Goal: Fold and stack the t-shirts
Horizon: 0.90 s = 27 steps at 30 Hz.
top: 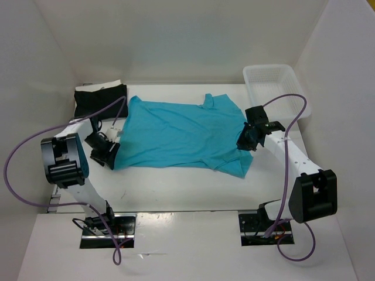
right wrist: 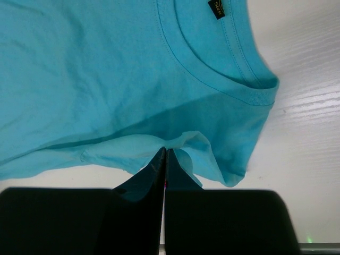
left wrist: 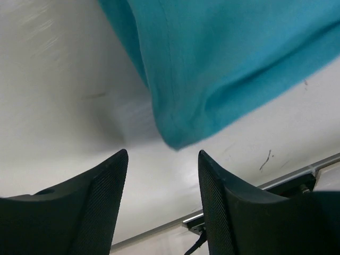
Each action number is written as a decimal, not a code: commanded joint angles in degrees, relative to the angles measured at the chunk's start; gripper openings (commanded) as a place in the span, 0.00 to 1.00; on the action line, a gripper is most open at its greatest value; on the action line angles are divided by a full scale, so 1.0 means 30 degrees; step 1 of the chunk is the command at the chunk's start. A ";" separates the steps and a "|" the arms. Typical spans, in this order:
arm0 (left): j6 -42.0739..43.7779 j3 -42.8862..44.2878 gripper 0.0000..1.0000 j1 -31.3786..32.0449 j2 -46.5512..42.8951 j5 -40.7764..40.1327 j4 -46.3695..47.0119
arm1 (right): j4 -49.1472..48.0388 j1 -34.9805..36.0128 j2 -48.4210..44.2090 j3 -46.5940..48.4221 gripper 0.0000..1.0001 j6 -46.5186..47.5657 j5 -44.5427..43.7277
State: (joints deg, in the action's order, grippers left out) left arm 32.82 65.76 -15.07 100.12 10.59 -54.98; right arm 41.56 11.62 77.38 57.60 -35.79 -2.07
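Left end effector [top: 108, 151]: jaws stand well apart and hold nothing; in the left wrist view the two dark fingers [left wrist: 101, 207] frame bare counter [top: 176, 187], with a rounded corner of the turquoise t-shirt [left wrist: 228, 53] lying just beyond the tips and clear of both. Right end effector [top: 246, 140]: jaws closed tight, pads flush against each other; in the right wrist view a pale raised fold of the turquoise cloth [right wrist: 79, 79] lies below the meeting point of the tips, but it is holding nothing, hovering above the garment near the neckline. The ribbed collar [right wrist: 212, 79] lies flat just beyond, with a small dark label [right wrist: 216, 8] inside it. The turquoise t-shirt [top: 181, 132] lies spread across the middle of the counter, mostly flat with light creasing, its left edge beside the left end effector and its right edge under the right one. The black t-shirt [top: 101, 100] lies folded at the far left corner, a strip of the cream-white t-shirt [top: 108, 84] showing along its far edge. A white basket [top: 269, 68] stands at the far right.
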 commanded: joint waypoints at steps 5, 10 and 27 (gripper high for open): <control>-0.0568 0.0784 0.53 0.0275 0.2777 0.1128 0.0456 | -0.0611 -0.0093 0.0016 0.0105 0.00 0.0358 0.0015; -0.0568 0.0581 0.39 0.0453 0.3804 0.1389 0.0280 | -0.0611 -0.0093 -0.0160 0.0105 0.00 0.0358 -0.0161; -0.1768 0.9305 0.00 0.0453 0.3481 0.4322 -0.2444 | 0.0004 -0.1761 0.1712 0.3910 0.00 0.2055 -0.1274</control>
State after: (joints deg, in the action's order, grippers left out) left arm 29.34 89.52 -13.74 108.99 20.47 -58.87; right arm 42.63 7.66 80.36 64.05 -32.42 -3.99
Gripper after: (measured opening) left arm 0.001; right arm 0.002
